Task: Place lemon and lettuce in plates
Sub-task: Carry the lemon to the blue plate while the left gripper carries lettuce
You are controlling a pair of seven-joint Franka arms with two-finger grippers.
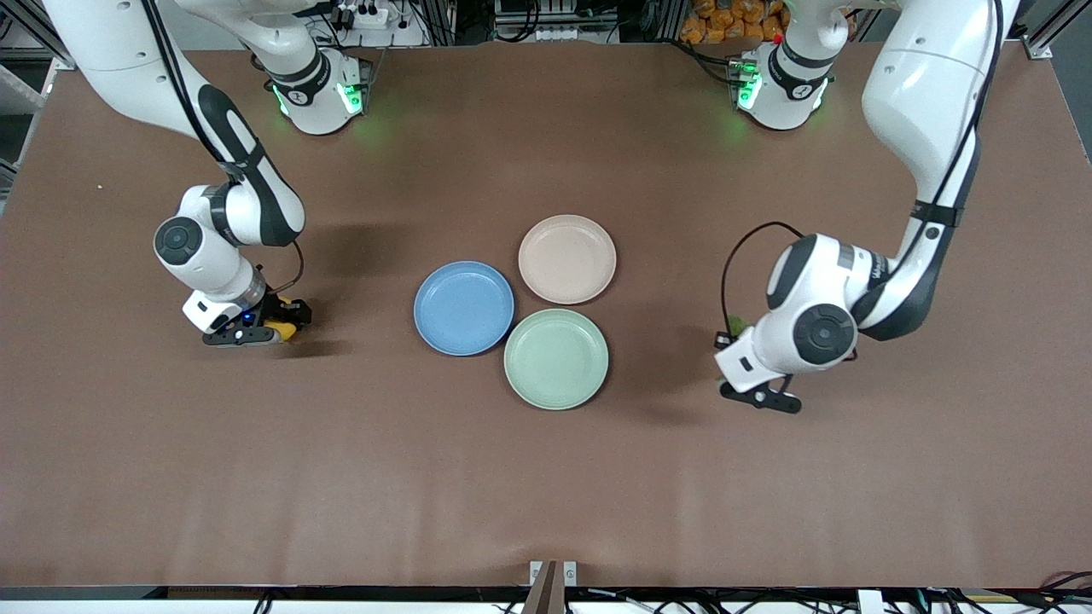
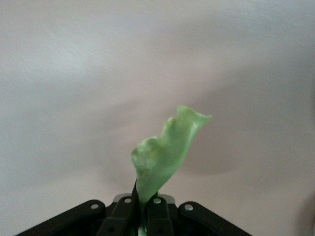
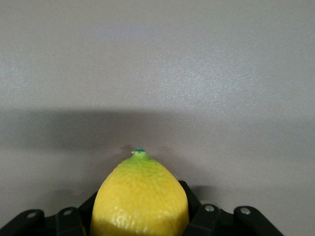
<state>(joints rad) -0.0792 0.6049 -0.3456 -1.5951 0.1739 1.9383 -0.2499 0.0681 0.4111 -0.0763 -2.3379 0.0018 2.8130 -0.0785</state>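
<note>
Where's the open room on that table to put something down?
All three plates lie bare: blue plate, beige-pink plate, mint-green plate, though they crowd together mid-table. Brown table nearer the front camera is open.

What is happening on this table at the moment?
Each arm holds one item, away from the plates. The right end effector grips the lemon near its end of the table. The left end effector pinches the lettuce near its end. The blue plate and beige plate hold nothing yet.
</note>
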